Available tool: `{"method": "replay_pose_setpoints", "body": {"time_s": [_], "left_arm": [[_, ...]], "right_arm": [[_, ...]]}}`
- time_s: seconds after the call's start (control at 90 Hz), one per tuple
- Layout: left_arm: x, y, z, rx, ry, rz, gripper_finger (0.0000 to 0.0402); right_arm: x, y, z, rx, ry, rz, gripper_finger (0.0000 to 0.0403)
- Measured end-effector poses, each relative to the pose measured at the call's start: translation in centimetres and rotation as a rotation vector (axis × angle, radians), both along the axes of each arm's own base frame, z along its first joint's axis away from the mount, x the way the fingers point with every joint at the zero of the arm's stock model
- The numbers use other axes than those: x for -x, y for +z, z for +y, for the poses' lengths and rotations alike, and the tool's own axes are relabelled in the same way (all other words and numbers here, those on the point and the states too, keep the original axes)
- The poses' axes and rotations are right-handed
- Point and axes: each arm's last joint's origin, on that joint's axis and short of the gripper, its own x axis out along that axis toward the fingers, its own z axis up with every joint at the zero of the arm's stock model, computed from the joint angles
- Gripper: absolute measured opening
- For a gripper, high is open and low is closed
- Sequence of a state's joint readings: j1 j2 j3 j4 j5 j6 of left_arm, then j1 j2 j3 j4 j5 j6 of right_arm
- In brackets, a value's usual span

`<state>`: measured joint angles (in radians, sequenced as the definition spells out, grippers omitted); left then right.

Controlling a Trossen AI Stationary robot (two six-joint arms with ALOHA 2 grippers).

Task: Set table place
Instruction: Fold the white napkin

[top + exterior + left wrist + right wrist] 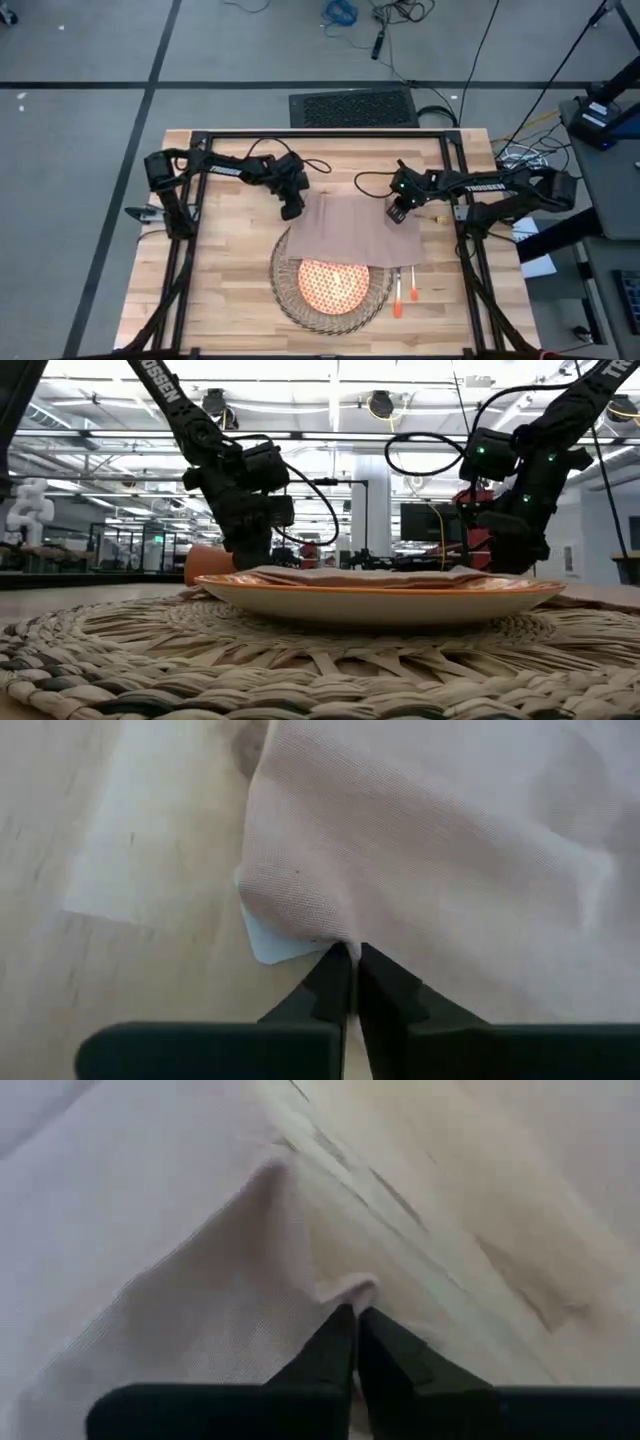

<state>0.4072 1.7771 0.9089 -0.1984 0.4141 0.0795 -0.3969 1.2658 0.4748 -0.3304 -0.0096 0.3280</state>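
You have one napkin (352, 228), one plate (330, 283), one placemat (290, 296), and two pieces of cutlery (404, 290) on the table (230, 290). There are two arms, one on each side.

The napkin is a beige cloth. It is spread out flat and wide. It covers the far part of the plate and the far edge of the placemat. Its far side lies past the mat, toward the back of the table. In the low view the napkin (360, 575) lies flat on top of the plate (380, 600).

The plate is round with an orange pattern. It sits in the middle of the big round woven placemat. The placemat is near the front edge of the table.

The two pieces of cutlery have orange handles. They lie side by side just beside the placemat, on the right.

Your left gripper (292, 210) is at the napkin's far left corner. Its fingers are pinched tight together on the cloth (420, 850), as the left wrist view shows.

Your right gripper (397, 214) is at the napkin's far right corner. Its fingers are also squeezed together, holding a small fold of the cloth (200, 1300).
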Motion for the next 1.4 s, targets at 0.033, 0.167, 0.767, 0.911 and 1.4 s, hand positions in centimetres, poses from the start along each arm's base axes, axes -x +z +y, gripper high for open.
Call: {"method": "replay_pose_setpoints", "body": {"time_s": [0.033, 0.167, 0.767, 0.911, 1.4], "left_arm": [[0.0, 0.0, 0.0, -0.003, -0.003, -0.003, 0.0], [0.0, 0.0, 0.0, -0.002, -0.004, 0.002, 0.0], [0.6, 0.5, 0.1, -0.063, 0.048, 0.129, 0.0], [0.5, 2.4, 0.1, -0.139, 0.076, 0.107, 0.0005], [2.9, 6.9, -0.5, -0.264, 0.176, 0.127, 0.0124]], "right_arm": [[-0.3, 0.3, -0.1, 0.011, 0.004, -0.022, 0.0], [-0.6, 0.7, -0.3, 0.03, 0.02, -0.038, 0.0], [0.0, 0.6, 0.0, 0.012, -0.006, 0.05, 0.0], [0.2, 0.6, 0.0, 0.023, -0.043, 0.069, 0.0], [1.3, 4.0, 0.3, 0.119, -0.108, -0.104, 0.0081]]}}
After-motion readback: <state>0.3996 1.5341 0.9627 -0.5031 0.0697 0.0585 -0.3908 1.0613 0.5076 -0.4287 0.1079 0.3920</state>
